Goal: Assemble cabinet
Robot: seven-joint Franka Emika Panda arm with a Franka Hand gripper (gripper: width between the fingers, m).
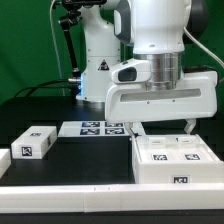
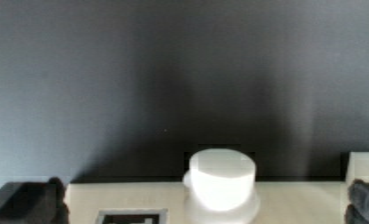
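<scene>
progress: early, I judge | pincer jaws apart, empty, over cabinet at 4 o'clock | two blocks at 8 o'clock loose, not yet joined

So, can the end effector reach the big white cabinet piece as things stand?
Probably yes: the end effector hangs open right over the cabinet piece, and nothing visible lies between them.
</scene>
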